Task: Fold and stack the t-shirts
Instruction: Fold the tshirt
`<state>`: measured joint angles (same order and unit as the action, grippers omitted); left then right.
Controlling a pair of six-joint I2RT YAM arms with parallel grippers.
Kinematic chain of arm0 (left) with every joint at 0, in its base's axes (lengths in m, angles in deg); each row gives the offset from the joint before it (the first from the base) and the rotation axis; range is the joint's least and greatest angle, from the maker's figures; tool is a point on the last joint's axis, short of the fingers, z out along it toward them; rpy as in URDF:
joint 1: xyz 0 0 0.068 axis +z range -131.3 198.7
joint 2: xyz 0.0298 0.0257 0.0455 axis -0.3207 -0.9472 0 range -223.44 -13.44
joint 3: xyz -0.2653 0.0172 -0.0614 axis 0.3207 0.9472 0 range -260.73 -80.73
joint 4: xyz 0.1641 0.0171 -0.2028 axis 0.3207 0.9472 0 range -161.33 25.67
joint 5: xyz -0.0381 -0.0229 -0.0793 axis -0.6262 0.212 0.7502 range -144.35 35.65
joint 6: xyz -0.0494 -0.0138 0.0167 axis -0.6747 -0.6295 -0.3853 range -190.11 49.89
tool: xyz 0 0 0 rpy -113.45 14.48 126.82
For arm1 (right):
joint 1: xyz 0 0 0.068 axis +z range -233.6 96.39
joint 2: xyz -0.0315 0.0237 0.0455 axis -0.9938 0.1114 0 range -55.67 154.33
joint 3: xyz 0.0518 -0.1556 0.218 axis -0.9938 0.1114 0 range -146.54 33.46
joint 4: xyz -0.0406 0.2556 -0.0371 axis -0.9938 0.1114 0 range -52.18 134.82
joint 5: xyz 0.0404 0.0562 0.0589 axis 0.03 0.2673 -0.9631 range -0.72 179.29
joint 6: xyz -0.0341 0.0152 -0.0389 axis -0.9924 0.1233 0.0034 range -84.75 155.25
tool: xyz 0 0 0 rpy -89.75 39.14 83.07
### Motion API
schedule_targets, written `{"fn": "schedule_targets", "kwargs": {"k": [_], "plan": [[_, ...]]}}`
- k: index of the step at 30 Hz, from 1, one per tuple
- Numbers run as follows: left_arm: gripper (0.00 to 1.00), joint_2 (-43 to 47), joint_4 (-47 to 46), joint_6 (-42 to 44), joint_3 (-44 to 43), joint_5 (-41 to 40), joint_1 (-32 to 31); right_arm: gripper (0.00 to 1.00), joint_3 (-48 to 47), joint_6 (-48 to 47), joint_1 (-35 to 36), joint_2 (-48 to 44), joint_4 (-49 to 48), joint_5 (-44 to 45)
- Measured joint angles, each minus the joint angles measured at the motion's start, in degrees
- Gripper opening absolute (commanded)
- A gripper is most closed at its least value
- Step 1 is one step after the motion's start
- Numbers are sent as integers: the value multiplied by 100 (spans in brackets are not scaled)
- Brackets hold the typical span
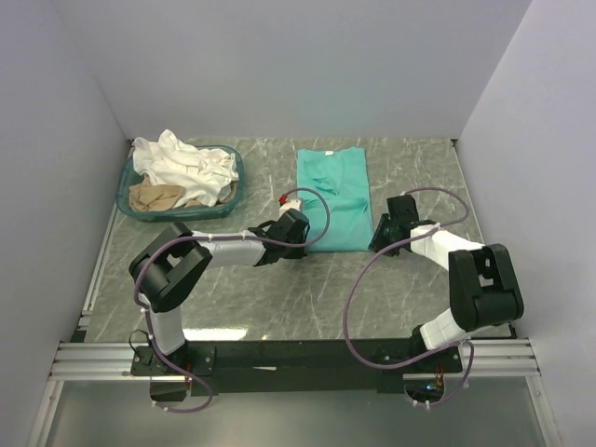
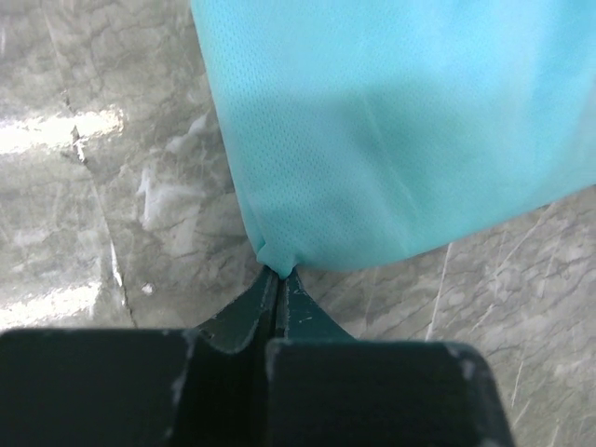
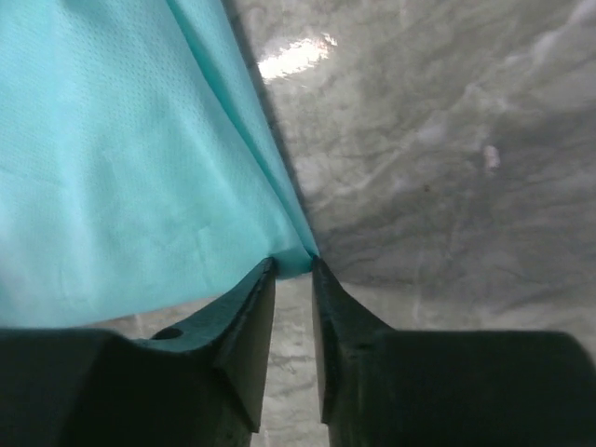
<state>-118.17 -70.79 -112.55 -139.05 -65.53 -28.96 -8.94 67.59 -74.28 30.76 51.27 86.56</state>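
Note:
The teal-green t-shirt [image 1: 333, 196] lies folded lengthwise into a narrow strip on the table, collar at the far end. My left gripper [image 1: 304, 245] is at its near left corner and is shut on that corner [image 2: 277, 273]; the teal cloth [image 2: 391, 140] bunches at the tips. My right gripper [image 1: 376, 245] is at the near right corner; its jaws stand a little apart with the cloth corner [image 3: 293, 264] between the tips. White shirts [image 1: 182, 163] and a beige shirt [image 1: 156, 197] lie crumpled in the basket.
The oval teal plastic basket [image 1: 126, 191] stands at the far left of the grey marble-patterned table [image 1: 279, 307]. White walls close in the back and both sides. The arms' cables loop over the table near the shirt.

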Motion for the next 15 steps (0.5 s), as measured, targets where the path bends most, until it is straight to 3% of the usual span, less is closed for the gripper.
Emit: {"fn": "schedule_targets", "kwargs": {"k": [2, 4, 10, 15], "plan": [[1, 2, -120, 15, 55, 20, 0, 10, -24, -26, -2, 107, -22, -157], [1, 46, -369, 26, 245, 59, 0, 0, -31, -50, -11, 144, -44, -330], [1, 472, -551, -76, 815, -22, -129, 0, 446, -20, -20, -278, -188, -599], [1, 1088, -457, -457, 1473, -334, -710, 0, 1364, 55, -20, -1598, 98, -691]]}}
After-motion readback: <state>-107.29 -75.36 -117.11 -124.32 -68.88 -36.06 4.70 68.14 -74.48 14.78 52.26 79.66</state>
